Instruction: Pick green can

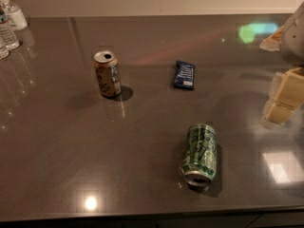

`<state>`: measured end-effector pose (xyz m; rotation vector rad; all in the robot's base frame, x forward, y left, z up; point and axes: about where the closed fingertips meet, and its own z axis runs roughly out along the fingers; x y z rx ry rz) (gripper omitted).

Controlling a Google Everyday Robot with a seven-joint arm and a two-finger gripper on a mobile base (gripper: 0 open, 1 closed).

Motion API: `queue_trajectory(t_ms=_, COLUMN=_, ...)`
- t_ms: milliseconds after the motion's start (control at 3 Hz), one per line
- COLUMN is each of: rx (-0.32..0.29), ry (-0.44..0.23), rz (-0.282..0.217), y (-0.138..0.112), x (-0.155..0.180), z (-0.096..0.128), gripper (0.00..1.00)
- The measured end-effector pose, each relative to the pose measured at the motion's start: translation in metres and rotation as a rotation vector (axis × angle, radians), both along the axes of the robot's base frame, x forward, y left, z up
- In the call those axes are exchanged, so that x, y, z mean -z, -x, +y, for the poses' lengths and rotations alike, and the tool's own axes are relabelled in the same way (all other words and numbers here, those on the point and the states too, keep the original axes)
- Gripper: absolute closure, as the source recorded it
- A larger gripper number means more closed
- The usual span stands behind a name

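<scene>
Here the green can [199, 153] lies sideways on the bench [71, 151]; the end effector [281, 100] hangs at the view's right edge, wide open

Gripper [281, 101] at right edge of view: pale cream, blocky segments; rounded grey housing [294, 39] above.

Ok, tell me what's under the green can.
Only the dark countertop; the green can lies on its side there. The strip beneath it is covered. The tool sits apart, at the right edge.
</scene>
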<state>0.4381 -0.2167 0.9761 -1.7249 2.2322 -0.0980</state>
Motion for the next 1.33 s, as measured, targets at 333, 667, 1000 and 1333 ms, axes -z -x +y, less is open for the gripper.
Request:
queue_trajectory(t_ms=333, rx=0.000, ry=0.000, rz=0.000, y=0.000, x=0.000, z=0.000, gripper=0.00)
queue_trajectory(t_ms=667, rx=0.000, ry=0.000, rz=0.000, y=0.000, x=0.000, z=0.000, gripper=0.00)
queue_trajectory(t_ms=1000, rx=-0.065, ry=-0.004, rz=0.002, y=0.000, x=0.000, z=0.007, gripper=0.00)
queue_trajectory(t_ms=1333, rx=-0.227, ry=-0.013, rz=0.001, y=0.003, x=0.004, z=0.026, gripper=0.00)
